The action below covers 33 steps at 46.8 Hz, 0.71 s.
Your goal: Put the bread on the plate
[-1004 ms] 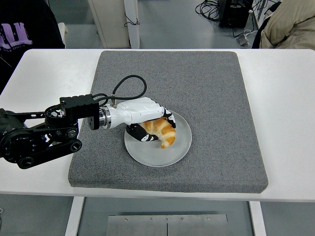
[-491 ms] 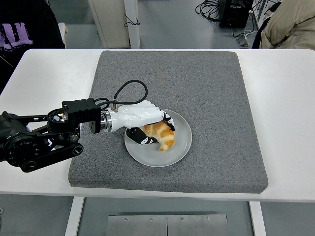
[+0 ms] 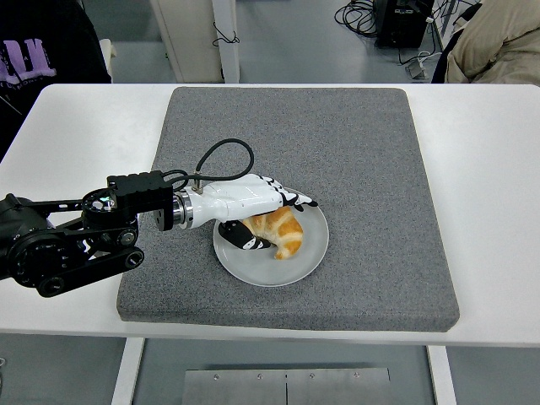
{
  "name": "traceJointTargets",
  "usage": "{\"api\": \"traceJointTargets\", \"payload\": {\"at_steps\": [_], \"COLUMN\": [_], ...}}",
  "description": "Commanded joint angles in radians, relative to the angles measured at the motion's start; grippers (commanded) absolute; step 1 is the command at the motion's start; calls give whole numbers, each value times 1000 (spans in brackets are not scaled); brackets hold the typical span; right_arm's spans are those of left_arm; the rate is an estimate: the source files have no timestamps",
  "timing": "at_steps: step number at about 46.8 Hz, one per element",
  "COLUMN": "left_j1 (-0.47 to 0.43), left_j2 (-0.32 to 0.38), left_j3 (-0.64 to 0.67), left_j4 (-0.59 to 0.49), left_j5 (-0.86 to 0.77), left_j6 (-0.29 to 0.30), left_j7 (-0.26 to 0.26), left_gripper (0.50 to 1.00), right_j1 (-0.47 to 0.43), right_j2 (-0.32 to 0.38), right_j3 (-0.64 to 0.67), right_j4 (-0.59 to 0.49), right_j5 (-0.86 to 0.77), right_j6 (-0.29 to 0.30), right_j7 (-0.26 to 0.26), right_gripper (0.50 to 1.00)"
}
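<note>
A golden croissant (image 3: 283, 234) lies on the round white plate (image 3: 278, 275), which sits on the grey mat (image 3: 363, 152). My left hand (image 3: 285, 223), white with black fingertips, reaches in from the left over the plate. Its fingers (image 3: 299, 200) are stretched out flat over the top of the croissant. The thumb (image 3: 250, 241) rests on the plate at the croissant's left side. The hand is open and not gripping the bread. The right arm is not in view.
The black left forearm and wrist block (image 3: 76, 236) lie over the mat's left edge and the white table (image 3: 489, 211). A person in dark clothing (image 3: 42, 51) stands at the top left, and another person (image 3: 498, 42) at the top right.
The croissant has settled onto the plate. The hand's fingers, earlier curled around it, have straightened and spread out above it.
</note>
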Motion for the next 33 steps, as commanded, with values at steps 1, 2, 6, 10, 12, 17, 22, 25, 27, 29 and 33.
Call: {"api": "traceJointTargets", "payload": {"at_steps": [1,2,6,10,12,17,22,25,27,29,33], "left_j1": [-2,-4,-5,-7,-7,-15,-32,-33,-33,-32,-29], "left_j2": [3,5,8,12,14,15,44,63,71,74,78], "left_j3": [0,0,-1,-7,-12,-37,-110,-170,-214,-259,-300], "left_j4": [-2,-4,-8,-13,-14,-23,-53,-77,-80,-80,-79], "left_j5": [0,0,-2,-6,-25,-104,-187,-256,-311,-363,-425], "left_j6": [-2,-2,-8,-15,-25,-45,-58,-101,-139,-167,-175], "left_j7": [-13,-13,-13,-13,-13,-14,-14,-14,-13,-13,-10], "left_gripper": [961,963,966,968,968,969,972,977,980,983,983], "right_j1": [0,0,0,0,0,0,0,0,0,0,0], "right_j2": [0,0,0,0,0,0,0,0,0,0,0], "right_j3": [0,0,0,0,0,0,0,0,0,0,0], "right_j4": [0,0,0,0,0,0,0,0,0,0,0], "right_j5": [0,0,0,0,0,0,0,0,0,0,0], "right_j6": [-1,0,-1,0,0,0,0,0,0,-1,0], "right_j7": [0,0,0,0,0,0,0,0,0,0,0], "right_gripper": [1000,1000,1000,1000,1000,1000,1000,1000,1000,1000,1000]}}
